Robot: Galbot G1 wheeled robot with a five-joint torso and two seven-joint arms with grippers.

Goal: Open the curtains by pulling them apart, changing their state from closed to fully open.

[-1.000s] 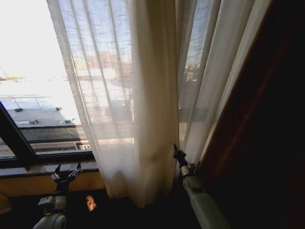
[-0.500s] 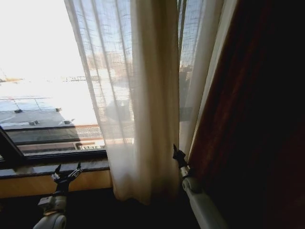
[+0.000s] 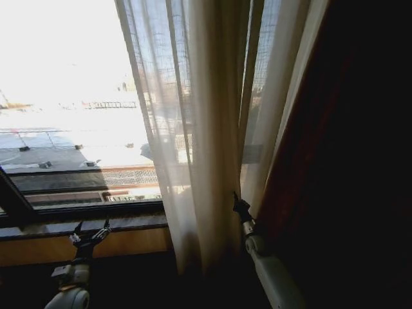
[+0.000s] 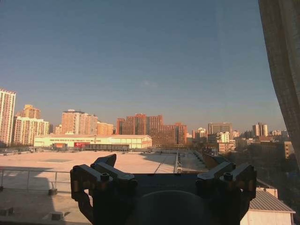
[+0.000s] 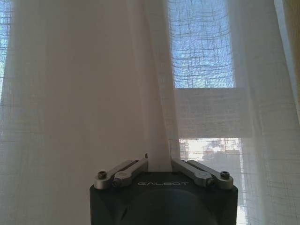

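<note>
- The curtains (image 3: 199, 129) hang bunched toward the right of the window, pressed up beside a dark brown drape (image 3: 347, 161), and the glass to their left is bare.
- The right claw (image 3: 237, 205) is clenched on a narrow fold of the curtains low down; from its wrist, the fabric (image 5: 159, 93) runs straight up between its fingers (image 5: 133, 167).
- The left claw (image 3: 90, 233) hangs released in front of the window sill (image 3: 64, 225), pointing at the glass, well apart from the fabric.
</note>
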